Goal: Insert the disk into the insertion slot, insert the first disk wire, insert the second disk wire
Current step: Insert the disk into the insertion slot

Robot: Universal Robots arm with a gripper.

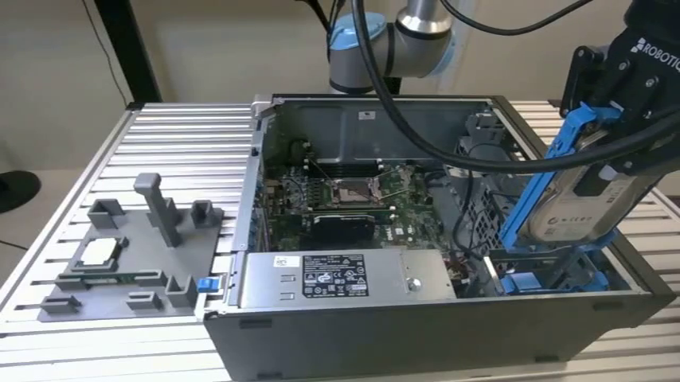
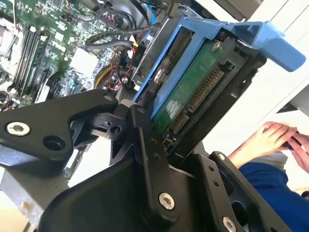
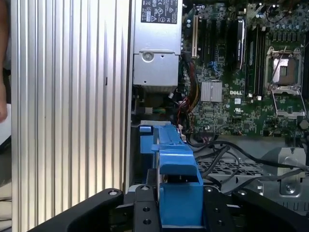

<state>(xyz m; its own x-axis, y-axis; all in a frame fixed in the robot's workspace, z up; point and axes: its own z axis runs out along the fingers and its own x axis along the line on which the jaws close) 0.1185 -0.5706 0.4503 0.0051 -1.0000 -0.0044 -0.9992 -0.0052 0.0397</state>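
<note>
An open computer case [image 1: 425, 334] sits on the bench [image 1: 181, 135], with a parts tray [image 1: 117, 270] beside it on the exterior view's left. Inside the case, the power box [image 1: 340, 278] lies along the near wall, with the circuit board [image 1: 351, 199] behind it. The slot [image 1: 552, 280] is at the exterior view's right, and the disk [image 1: 579, 199], clamped in the hand [image 1: 607, 159], is tilted above it.

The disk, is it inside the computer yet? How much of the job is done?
Done: the gripper holds the disk, clamped on its blue frame. In hand: the disk hangs tilted over the insertion slot at the exterior view's right of the case. Left: the disk is not seated, and in the second wrist view its connector is bare, so neither wire is in.
</note>
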